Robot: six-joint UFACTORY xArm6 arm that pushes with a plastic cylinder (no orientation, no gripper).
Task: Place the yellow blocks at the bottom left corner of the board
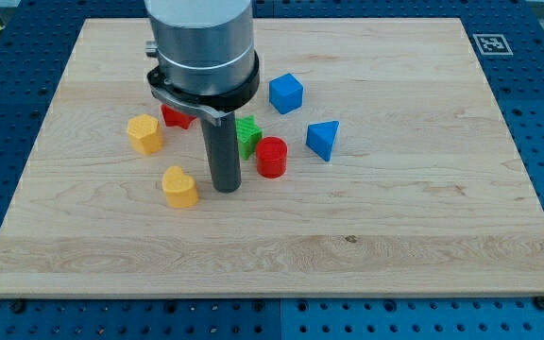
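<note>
Two yellow blocks lie left of the board's middle. A yellow hexagonal block (144, 133) sits further left and up; a yellow heart-shaped block (180, 187) sits lower. My tip (226, 187) rests on the board just right of the heart block, a small gap apart. The rod hangs from a large grey arm end at the view's top.
A red block (175, 117) is partly hidden behind the arm. A green block (247, 135) sits right of the rod, next to a red cylinder (272, 157). A blue cube (286, 93) and a blue triangular block (323, 139) lie further right. The wooden board (395, 236) sits on a blue pegboard.
</note>
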